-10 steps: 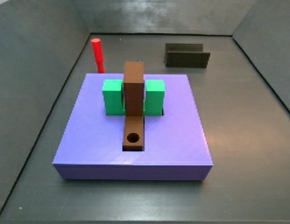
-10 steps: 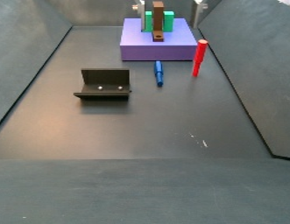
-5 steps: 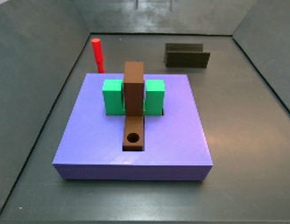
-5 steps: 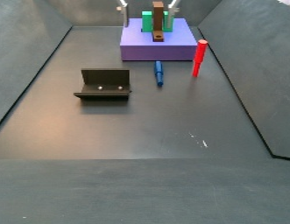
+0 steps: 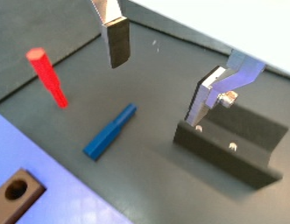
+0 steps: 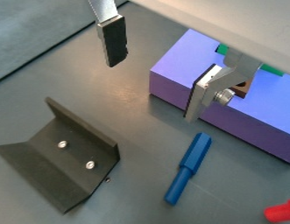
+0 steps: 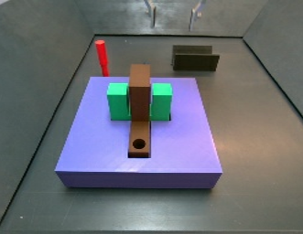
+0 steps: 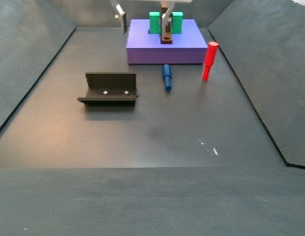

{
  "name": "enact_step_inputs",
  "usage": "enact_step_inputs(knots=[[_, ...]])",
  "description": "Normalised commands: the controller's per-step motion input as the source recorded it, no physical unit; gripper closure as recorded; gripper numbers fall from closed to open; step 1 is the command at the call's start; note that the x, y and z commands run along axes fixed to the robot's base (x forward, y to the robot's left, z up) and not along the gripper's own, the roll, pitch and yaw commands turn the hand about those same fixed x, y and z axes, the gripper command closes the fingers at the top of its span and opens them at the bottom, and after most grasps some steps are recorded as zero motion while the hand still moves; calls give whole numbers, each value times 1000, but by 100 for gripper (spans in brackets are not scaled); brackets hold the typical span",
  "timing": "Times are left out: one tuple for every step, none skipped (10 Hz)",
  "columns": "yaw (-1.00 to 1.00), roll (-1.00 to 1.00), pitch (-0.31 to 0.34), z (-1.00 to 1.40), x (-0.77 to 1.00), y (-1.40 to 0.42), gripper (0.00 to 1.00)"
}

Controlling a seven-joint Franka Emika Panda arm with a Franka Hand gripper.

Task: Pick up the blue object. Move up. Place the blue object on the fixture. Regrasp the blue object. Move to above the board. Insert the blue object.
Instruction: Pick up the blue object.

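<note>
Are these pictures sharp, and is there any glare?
Both wrist views are soft; the gripper with open jaws and the blue peg have fuzzy edges. A side view shows pale glare on the floor; the fixture looks crisp.

Blue object (image 8: 167,76): slim deep-blue peg lying flat on the dark floor, just off the board's near edge, untouched. From it the fixture lies at about 8 o'clock in a side view.

Fixture (image 8: 109,89): dark L-shaped bracket, upright on its base plate, two screws on its face, well apart from the board.

Board (image 7: 141,137): flat periwinkle slab carrying green blocks and a brown bar with a round hole.

My gripper (image 6: 161,66) hangs above the floor with its fingers spread and nothing between them, the blue object (image 6: 188,167) lying clear of both.
</note>
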Motion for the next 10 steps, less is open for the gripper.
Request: enact_step_inputs(knots=[[0, -11, -73, -423, 0, -326, 0], [29, 0, -81, -443, 0, -354, 0], [86, 40, -74, -420, 0, -383, 0], [51, 83, -43, -331, 0, -371, 0], [51, 127, -33, -311, 0, -366, 0], [103, 204, -41, -274, 0, -337, 0], [197, 341, -71, -200, -37, -303, 0], [231, 421, -76, -143, -63, -231, 0], [223, 453, -47, -114, -9, -200, 0], [180, 500, -9, -94, 0, -174, 0]])
